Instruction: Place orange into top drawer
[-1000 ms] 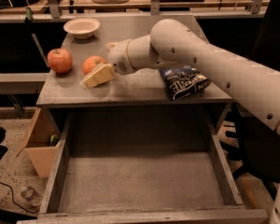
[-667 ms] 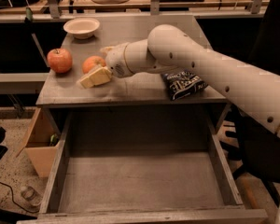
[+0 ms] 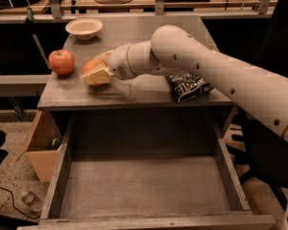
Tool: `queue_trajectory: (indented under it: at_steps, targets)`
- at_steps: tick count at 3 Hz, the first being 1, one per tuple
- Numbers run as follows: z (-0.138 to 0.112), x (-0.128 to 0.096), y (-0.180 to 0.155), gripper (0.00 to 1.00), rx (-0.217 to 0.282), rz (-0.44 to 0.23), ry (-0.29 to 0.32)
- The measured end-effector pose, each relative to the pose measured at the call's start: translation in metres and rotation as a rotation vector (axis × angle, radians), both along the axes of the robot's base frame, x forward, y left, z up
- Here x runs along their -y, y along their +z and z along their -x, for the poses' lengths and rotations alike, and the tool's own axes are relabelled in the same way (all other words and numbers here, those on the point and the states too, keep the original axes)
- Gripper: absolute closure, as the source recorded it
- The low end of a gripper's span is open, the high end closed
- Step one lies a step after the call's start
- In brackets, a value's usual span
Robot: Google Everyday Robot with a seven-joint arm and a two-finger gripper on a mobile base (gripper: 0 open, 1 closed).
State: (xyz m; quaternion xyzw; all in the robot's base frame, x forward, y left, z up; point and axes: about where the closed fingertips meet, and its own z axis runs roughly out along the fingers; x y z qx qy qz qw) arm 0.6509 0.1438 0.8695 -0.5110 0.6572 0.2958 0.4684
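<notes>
The orange (image 3: 90, 64) lies on the gray tabletop (image 3: 134, 90) at the left, next to a red apple (image 3: 61, 62). My gripper (image 3: 92, 67) reaches in from the right and is closing, with one finger (image 3: 98, 75) in front of the orange and the other behind it. The near finger hides the orange's lower part. The top drawer (image 3: 144, 186) is pulled out wide below the tabletop's front edge, and its flat gray bottom holds nothing.
A white bowl (image 3: 84, 28) stands at the back left of the tabletop. A dark chip bag (image 3: 188, 86) lies at the front right, under my arm. An open cardboard box (image 3: 38, 147) sits on the floor left of the drawer.
My gripper has moved left along the tabletop, so its fingers now straddle the orange. The orange, apple and drawer have not moved.
</notes>
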Motion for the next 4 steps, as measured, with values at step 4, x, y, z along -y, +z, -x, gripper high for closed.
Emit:
queue_trajectory:
  at_steps: [4]
  targets:
    - [0.023,0.008,0.012,1.00,0.026,0.016,-0.017]
